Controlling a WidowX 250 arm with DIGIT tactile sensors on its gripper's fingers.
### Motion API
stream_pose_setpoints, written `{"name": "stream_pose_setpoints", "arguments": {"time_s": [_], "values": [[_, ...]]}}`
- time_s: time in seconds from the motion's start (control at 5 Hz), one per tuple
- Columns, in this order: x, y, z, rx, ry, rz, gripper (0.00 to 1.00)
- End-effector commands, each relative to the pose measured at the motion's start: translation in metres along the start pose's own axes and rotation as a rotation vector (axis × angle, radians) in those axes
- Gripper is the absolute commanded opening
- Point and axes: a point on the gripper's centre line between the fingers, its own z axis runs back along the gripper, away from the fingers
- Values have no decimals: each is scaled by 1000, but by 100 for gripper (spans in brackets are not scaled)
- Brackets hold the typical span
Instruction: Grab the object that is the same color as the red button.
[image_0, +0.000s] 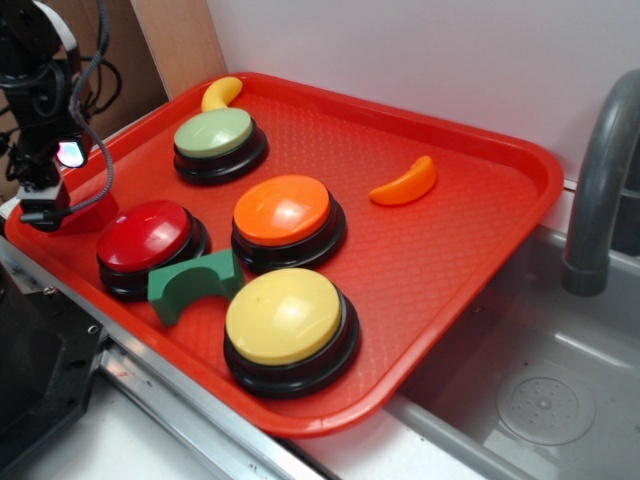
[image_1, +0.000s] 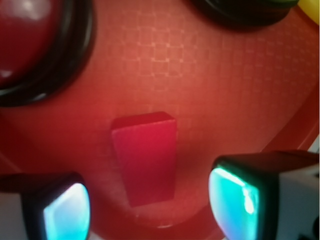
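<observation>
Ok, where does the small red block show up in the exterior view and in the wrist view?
Exterior: the small red block is at the tray's left edge, mostly hidden behind the hand, left of the red button.
Wrist: it lies in the picture's centre, on the tray between the two open fingers.
Shared landmark: the red button, at the upper left in the wrist view.

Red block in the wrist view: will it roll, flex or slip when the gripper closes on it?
The red block looks solid with flat faces, so it probably stays stiff and will not roll. Its sides seem to taper, so the open gripper might squeeze it out. It looks small, likely light.
</observation>
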Motion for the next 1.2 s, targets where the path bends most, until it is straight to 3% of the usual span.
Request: {"name": "stream_pose_setpoints", "arguments": {"time_s": [0.0,0.2,0.4,0.8,1.0], "values": [[14,11,-20,-58,-5,-23,100],[18,2,-27,-92,-10,-41,100],[20,-3,-31,-116,-18,-47,0],[20,7,-23,-36,-28,33,0],[29,22,29,89,-55,286,0]]}}
